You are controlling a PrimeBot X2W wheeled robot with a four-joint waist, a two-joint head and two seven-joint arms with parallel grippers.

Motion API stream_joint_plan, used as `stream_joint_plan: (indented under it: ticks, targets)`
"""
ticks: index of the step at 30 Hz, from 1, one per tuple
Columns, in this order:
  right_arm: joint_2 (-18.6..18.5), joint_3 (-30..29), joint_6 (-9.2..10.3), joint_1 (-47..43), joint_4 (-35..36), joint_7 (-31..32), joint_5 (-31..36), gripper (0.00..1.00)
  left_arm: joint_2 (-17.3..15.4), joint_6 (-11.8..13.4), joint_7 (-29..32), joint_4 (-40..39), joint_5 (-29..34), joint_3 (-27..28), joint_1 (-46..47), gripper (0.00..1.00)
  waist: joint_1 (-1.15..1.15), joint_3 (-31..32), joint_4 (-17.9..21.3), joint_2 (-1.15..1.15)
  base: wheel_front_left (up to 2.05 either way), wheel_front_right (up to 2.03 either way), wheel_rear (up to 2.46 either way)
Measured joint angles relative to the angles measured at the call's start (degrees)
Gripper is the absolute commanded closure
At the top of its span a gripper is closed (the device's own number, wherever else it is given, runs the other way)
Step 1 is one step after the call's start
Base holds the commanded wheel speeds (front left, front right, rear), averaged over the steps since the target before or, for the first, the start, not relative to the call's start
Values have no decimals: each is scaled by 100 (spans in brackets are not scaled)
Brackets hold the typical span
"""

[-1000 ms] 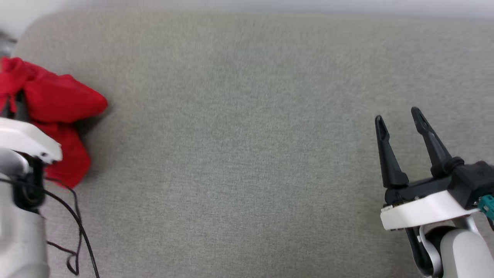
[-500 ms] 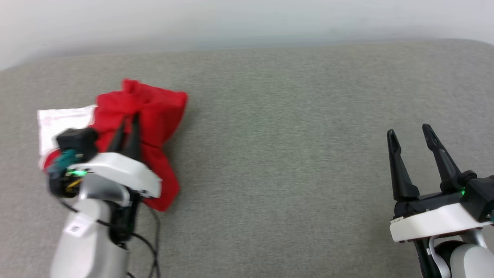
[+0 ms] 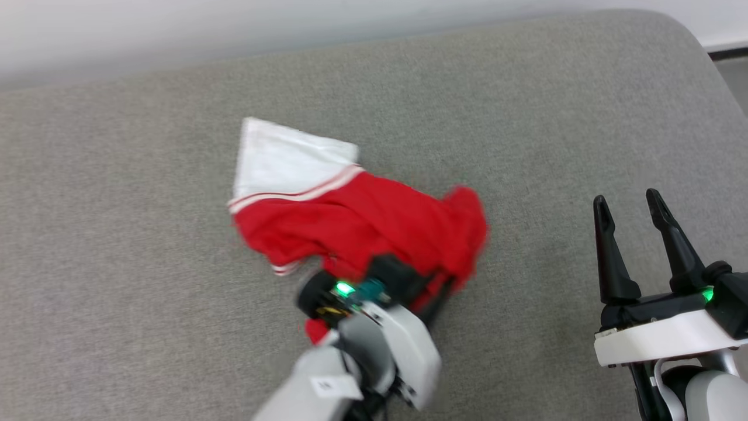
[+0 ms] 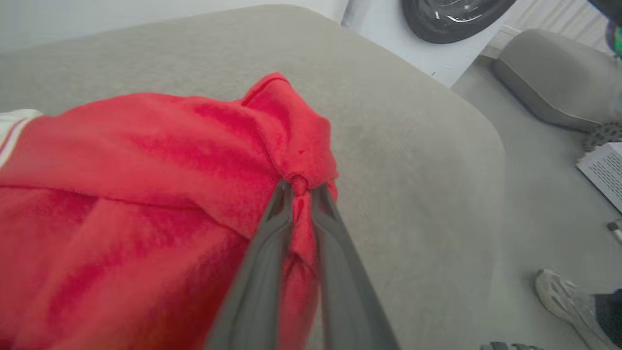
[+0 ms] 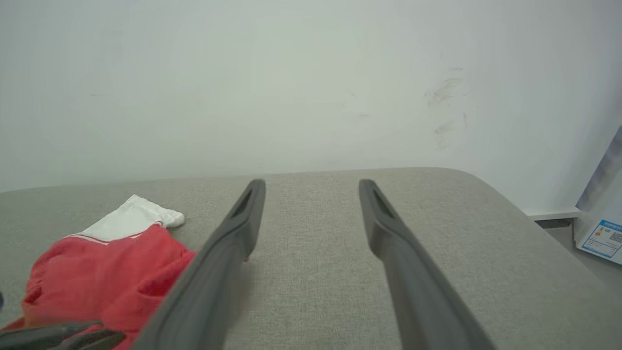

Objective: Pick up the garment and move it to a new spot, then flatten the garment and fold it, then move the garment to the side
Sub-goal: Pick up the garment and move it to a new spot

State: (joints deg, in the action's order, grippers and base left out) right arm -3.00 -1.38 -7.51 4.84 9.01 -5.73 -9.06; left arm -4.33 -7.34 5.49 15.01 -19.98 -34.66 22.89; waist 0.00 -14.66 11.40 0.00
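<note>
Relocation, by the look of it, the first step of the task: garment (image 3: 362,228) bunched into a red lump and hanging from left gripper (image 4: 299,188), jaws nearly together on a narrow fold of red cloth squeezed right at the fingertips. Bulk of the fabric draped to the left of those fingers and beneath them in the left wrist view. White side panel (image 3: 286,161) and striped trim (image 3: 298,196) farthest from the tips, lying on or just above grey padded surface (image 3: 146,304); cannot tell which. Right gripper (image 3: 628,202) idle, jaws spread wide on nothing, well apart from the cloth, with the red heap off to the left of its fingers in the right wrist view. Flattening and folding not yet begun: no numerals or neckline on show, just crumpled folds. Next, probably: lower the lump onto bare padding between the two grippers, with room all round for spreading, then let go. Calls for a low, slow set-down to avoid rolling thin fabric under itself, and for picking out a hem or shoulder edge within reach of the right gripper. Risk, as a guess: so small a pinch slipping from the fingertips mid-carry.
</note>
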Motion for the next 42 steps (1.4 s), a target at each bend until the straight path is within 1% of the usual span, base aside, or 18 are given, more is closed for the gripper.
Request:
stream_joint_plan:
  ticks: [3,5,9,10,11,14,18,20,24,28,36,40,42]
  targets:
    - [1,-10,0,61,-48,-45,-14,0,23,-5,7,119,-152,-716,22,100,0,-118,70,0,0,0,0]
    - [1,-35,0,74,-75,-77,-16,0,-9,-7,5,207,-279,-1083,60,100,1,-169,69,0,0,0,0]
    - [2,-14,-1,77,-116,-78,-32,0,-132,-5,-76,403,-482,-1508,94,100,1,-161,-15,0,0,0,0]
    - [3,-19,0,76,-118,-78,-25,0,-143,-5,-109,430,-532,-1584,108,82,1,-142,-45,0,0,0,0]
    - [2,-25,0,75,-120,-73,25,0,-148,-5,-115,456,-586,-1666,128,0,1,-116,-77,0,0,0,0]
    - [3,-63,-1,68,-144,-30,86,0,-169,-7,-254,461,-692,-1838,198,0,0,-3,-180,0,0,0,0]
    - [3,-118,0,36,-182,26,166,0,-164,14,-799,305,-639,-1784,295,0,0,191,-347,0,0,0,0]
    - [3,-107,-1,-43,-169,82,188,0,-147,99,-1095,214,-628,-1682,286,0,0,305,-432,0,0,0,0]
    - [3,-97,-1,-102,-130,194,232,0,-164,348,-1614,91,-649,-1397,175,0,0,539,-591,0,0,0,0]
    - [3,-85,0,-214,-101,309,271,0,-301,677,-1881,-18,-721,-927,69,0,0,697,-757,0,0,0,0]
    - [4,-76,-1,-397,-185,397,300,0,-829,1354,-2038,-252,-824,209,-420,0,0,948,-975,0,0,0,0]
    - [5,-98,-1,-549,-203,428,270,0,-1084,1599,-2047,-554,-855,840,-910,0,0,1125,-1044,0,0,0,0]
    - [4,-110,0,-636,-219,436,255,0,-1160,1675,-2050,-704,-860,1127,-1157,0,0,1222,-1078,0,0,0,0]
